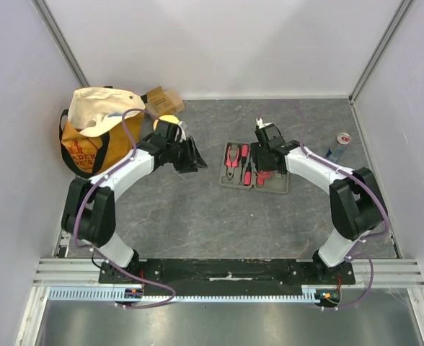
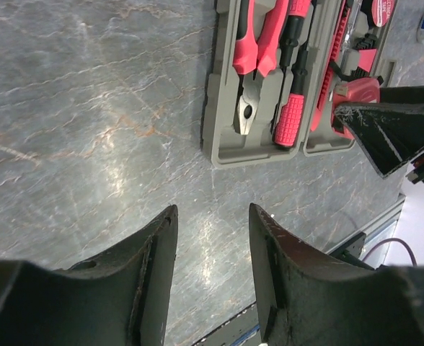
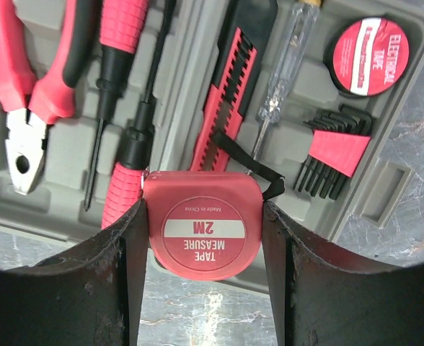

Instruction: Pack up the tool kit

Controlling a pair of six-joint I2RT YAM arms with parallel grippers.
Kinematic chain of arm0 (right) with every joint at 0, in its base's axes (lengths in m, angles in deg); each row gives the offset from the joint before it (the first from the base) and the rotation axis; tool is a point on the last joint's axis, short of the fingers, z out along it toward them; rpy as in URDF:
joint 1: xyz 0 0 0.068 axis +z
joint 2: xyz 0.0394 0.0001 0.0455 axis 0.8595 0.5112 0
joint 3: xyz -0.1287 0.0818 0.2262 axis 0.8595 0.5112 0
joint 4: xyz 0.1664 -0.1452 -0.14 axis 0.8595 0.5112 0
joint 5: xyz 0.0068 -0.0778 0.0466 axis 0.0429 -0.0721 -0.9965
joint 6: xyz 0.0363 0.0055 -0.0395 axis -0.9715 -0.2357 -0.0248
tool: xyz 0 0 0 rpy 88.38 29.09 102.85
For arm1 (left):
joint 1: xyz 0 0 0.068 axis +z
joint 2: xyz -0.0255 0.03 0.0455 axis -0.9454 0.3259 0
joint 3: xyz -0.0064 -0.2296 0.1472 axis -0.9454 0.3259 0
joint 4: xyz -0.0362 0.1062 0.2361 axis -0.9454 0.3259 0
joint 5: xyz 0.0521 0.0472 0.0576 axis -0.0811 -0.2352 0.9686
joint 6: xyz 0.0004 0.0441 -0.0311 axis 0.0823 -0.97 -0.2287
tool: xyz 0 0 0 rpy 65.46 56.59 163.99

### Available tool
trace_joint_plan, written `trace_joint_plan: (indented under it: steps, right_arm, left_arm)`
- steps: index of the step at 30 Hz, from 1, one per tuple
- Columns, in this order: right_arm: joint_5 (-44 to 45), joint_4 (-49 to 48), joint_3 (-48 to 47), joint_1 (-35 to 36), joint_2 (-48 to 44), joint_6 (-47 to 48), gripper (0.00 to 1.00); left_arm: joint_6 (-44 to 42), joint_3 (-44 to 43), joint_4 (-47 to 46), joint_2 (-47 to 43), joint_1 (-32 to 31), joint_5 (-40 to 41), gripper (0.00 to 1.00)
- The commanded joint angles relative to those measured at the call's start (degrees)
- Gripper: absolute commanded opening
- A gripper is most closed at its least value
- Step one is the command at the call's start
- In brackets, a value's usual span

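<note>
The grey stone-patterned table (image 1: 183, 216) carries the orange-and-cream tote bag (image 1: 96, 137) at its far left, well apart from the work and apparently just set aside. The tool kit case (image 2: 213, 137) lies open and flat near the middle of the table, a little to the right and between the two arms, its moulded slots facing up so tools can be dropped in from above. Its long axis runs roughly left to right across the table, nearly parallel to the near edge. The left gripper (image 2: 212, 216) hovers over bare table beside the case, jaws partly apart and holding nothing, likely waiting its turn. The right gripper (image 3: 203, 209) is closed on the red tape measure (image 3: 201, 241), a finger pressed to each rounded edge, carrying it over the near rim of the case's right half, probably toward its slot. The seated tools lie across the case's short axis: pliers (image 3: 24, 79) with the nose toward the arms, screwdrivers (image 3: 118, 43), utility knife (image 3: 230, 86), hex keys (image 3: 331, 151) and electrical tape (image 3: 371, 56).
</note>
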Motion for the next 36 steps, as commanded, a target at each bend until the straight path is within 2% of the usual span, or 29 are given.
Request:
trace_joint_plan:
  steps: [1, 14, 19, 36]
  right_arm:
    - [0.2, -2.3, 2.3, -0.8, -3.1, -1.1, 0.42]
    - [3.4, -3.3, 8.5, -1.1, -5.9, -5.6, 0.43]
    - [6.5, -3.5, 10.5, -1.3, -7.0, -6.9, 0.42]
    - [15.1, -9.5, 17.4, -1.3, -8.4, -10.7, 0.44]
  left_arm:
    - [2.0, -5.1, -3.1, 4.6, -1.5, -3.4, 0.5]
    - [2.6, -11.3, -4.5, 16.7, -4.1, -3.1, 0.49]
    - [1.5, -14.4, -3.6, 21.2, -4.8, -6.5, 0.49]
    - [0.7, -15.2, -2.0, 24.0, -6.0, -7.4, 0.47]
